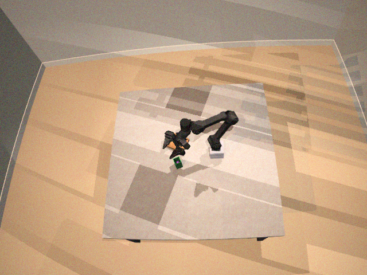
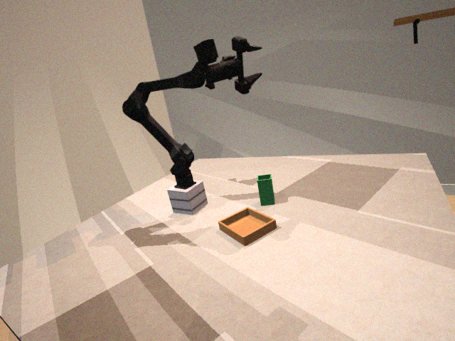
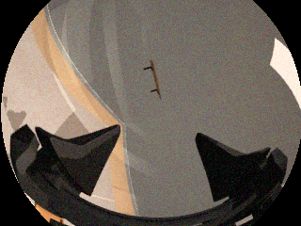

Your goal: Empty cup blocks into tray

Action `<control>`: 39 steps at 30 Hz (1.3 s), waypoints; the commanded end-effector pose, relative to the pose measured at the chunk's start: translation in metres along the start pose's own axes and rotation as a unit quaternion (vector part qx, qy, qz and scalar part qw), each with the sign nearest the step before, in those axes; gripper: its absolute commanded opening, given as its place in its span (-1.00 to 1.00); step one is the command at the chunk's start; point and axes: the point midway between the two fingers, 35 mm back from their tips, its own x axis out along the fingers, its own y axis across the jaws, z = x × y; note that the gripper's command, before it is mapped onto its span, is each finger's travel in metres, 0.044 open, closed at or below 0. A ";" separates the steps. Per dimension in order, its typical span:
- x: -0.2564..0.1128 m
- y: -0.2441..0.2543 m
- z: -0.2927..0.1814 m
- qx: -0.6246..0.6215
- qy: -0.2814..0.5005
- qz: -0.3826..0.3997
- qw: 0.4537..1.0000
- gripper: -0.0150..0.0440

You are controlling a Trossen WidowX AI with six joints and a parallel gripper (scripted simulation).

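Observation:
A green square cup [image 1: 178, 167] [image 2: 266, 191] stands upright on the table. In the top view a small purple block [image 1: 177, 161] shows inside it; other blocks cannot be made out. A shallow orange-brown tray [image 1: 171, 145] [image 2: 232, 233] lies beside the cup; in the exterior view its visible floor is empty. In the top view the arm partly hides the tray. My gripper [image 1: 167, 153] [image 2: 261, 60] [image 3: 160, 134] is open and empty, high above the table, its fingers pointing roughly sideways. The cup is not seen in the wrist view.
The arm's striped base block [image 1: 216, 154] [image 2: 188, 200] stands on the table [image 1: 213, 216] [image 2: 349, 286]. A wooden rail [image 2: 426, 15] [image 3: 155, 80] is on the wall beyond. Shadows of the arm and broad dark patches lie across the table.

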 end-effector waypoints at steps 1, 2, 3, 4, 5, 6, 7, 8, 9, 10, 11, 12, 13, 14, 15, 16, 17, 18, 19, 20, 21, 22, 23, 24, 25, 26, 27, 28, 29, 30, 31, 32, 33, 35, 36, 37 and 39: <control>-0.014 0.039 -0.029 0.116 0.071 0.024 0.990 1.00; -0.017 0.048 -0.036 0.142 0.088 0.028 0.986 1.00; -0.021 0.057 -0.042 0.167 0.105 0.032 0.980 1.00; -0.025 0.066 -0.048 0.192 0.122 0.034 0.973 1.00; -0.030 0.075 -0.054 0.217 0.139 0.037 0.966 1.00; -0.034 0.085 -0.060 0.241 0.156 0.039 0.957 1.00; -0.039 0.094 -0.066 0.264 0.174 0.040 0.948 1.00; -0.044 0.104 -0.071 0.287 0.191 0.040 0.938 1.00; -0.050 0.114 -0.077 0.309 0.209 0.041 0.927 1.00; -0.055 0.124 -0.082 0.331 0.226 0.040 0.915 1.00; -0.061 0.133 -0.088 0.352 0.244 0.039 0.903 1.00; -0.067 0.143 -0.093 0.372 0.262 0.038 0.890 1.00; -0.073 0.153 -0.098 0.392 0.279 0.035 0.876 1.00; -0.080 0.163 -0.102 0.411 0.296 0.033 0.861 1.00; -0.086 0.173 -0.107 0.429 0.314 0.030 0.846 1.00; -0.093 0.183 -0.111 0.447 0.331 0.026 0.831 1.00; -0.100 0.193 -0.116 0.463 0.348 0.022 0.815 1.00; -0.107 0.203 -0.120 0.479 0.365 0.017 0.798 1.00; -0.115 0.213 -0.124 0.494 0.382 0.012 0.781 1.00; -0.122 0.223 -0.127 0.509 0.399 0.006 0.763 1.00; -0.130 0.233 -0.131 0.522 0.415 -0.001 0.745 1.00; -0.138 0.243 -0.134 0.535 0.432 -0.007 0.726 1.00; -0.145 0.251 -0.136 0.545 0.445 -0.013 0.711 1.00; -0.149 0.256 -0.138 0.550 0.453 -0.017 0.702 1.00; -0.150 0.257 -0.138 0.552 0.455 -0.018 0.698 1.00; -0.150 0.257 -0.138 0.552 0.455 -0.018 0.698 1.00; -0.150 0.257 -0.138 0.552 0.455 -0.018 0.698 1.00; -0.150 0.257 -0.138 0.552 0.455 -0.018 0.698 1.00; -0.150 0.257 -0.138 0.552 0.455 -0.018 0.698 1.00; -0.150 0.257 -0.138 0.552 0.455 -0.018 0.698 1.00; -0.150 0.257 -0.138 0.552 0.455 -0.018 0.698 1.00; -0.150 0.257 -0.138 0.552 0.455 -0.018 0.698 1.00; -0.150 0.258 -0.139 0.552 0.455 -0.018 0.698 1.00; -0.149 0.263 -0.142 0.552 0.455 -0.018 0.698 1.00; -0.148 0.267 -0.145 0.552 0.455 -0.018 0.698 1.00; -0.148 0.271 -0.147 0.552 0.455 -0.018 0.698 1.00; -0.148 0.278 -0.152 0.552 0.455 -0.018 0.698 1.00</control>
